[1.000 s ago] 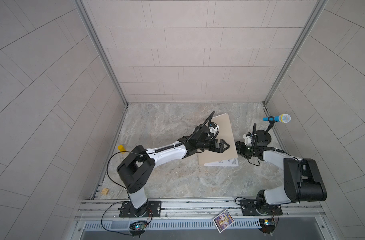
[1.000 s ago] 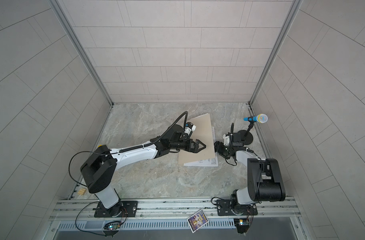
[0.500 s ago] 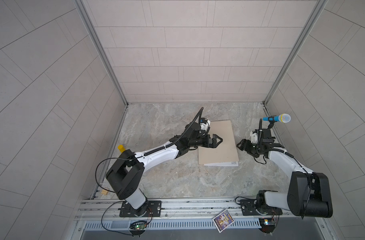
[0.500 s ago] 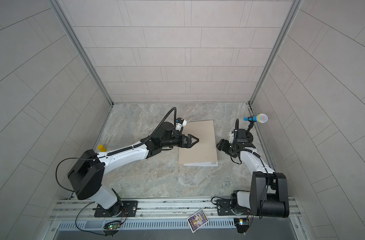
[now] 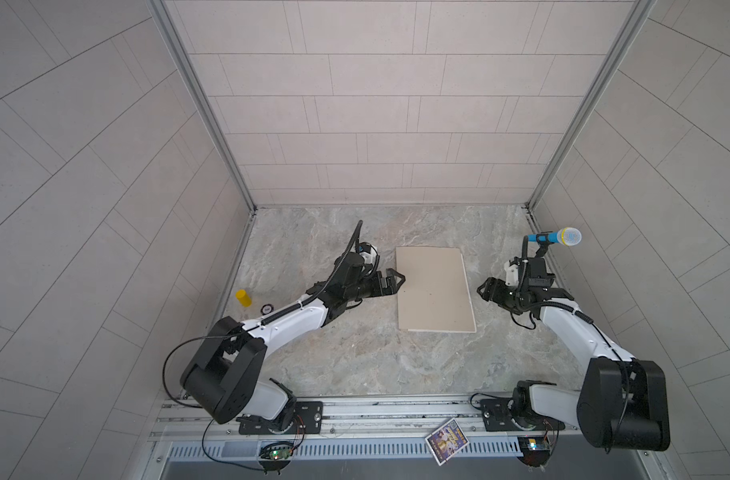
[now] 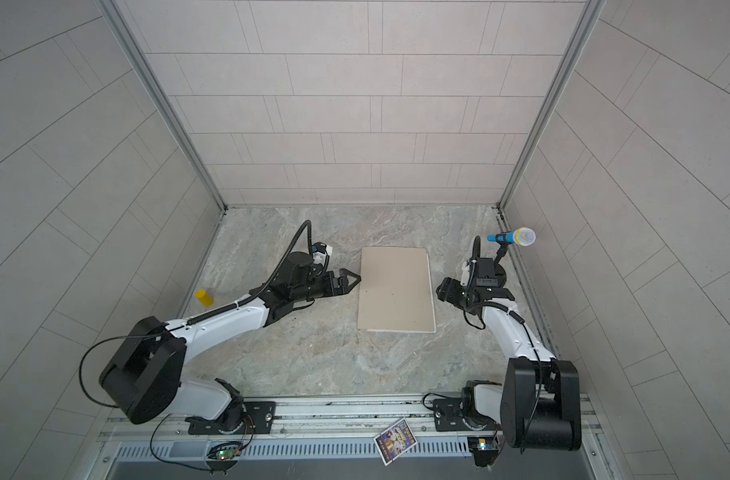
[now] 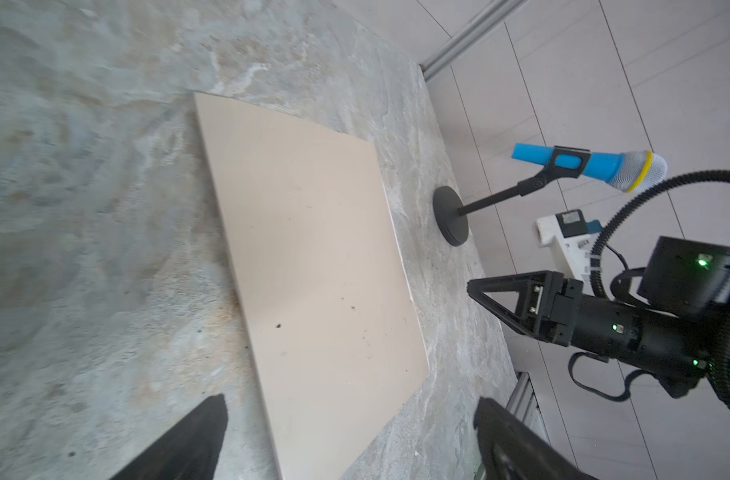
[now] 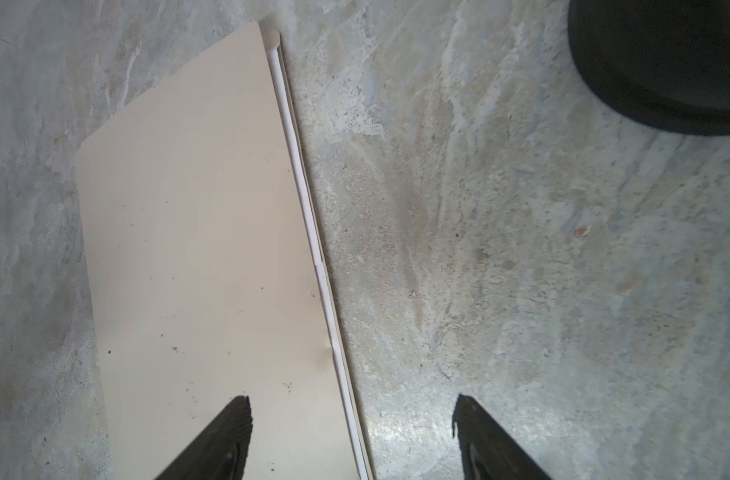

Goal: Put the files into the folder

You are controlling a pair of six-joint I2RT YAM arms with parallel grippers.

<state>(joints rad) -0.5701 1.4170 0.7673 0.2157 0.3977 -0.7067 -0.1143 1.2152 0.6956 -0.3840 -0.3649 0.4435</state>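
The tan folder (image 5: 434,291) (image 6: 396,291) lies shut and flat in the middle of the stone table. The files are inside it; only a thin white edge (image 8: 313,232) shows along the side facing my right gripper, and a sliver shows at the near edge (image 5: 438,331). My left gripper (image 5: 394,283) (image 6: 351,280) (image 7: 350,402) stands open just off the folder's left edge, with nothing between its fingers. On the other side, a short way from the right edge, my right gripper (image 5: 482,289) (image 6: 440,289) (image 8: 351,399) is open and empty too.
A blue microphone (image 5: 554,237) on a black stand with a round base (image 7: 450,216) stands behind my right gripper by the right wall. A yellow cylinder (image 5: 243,298) and a small dark disc (image 5: 266,308) sit at the left wall. A colourful card (image 5: 446,441) lies on the front rail.
The folder's cover, held up at a tilt a second ago, has come down flat over the sheets. Both grippers have drawn back from the folder to their own sides.
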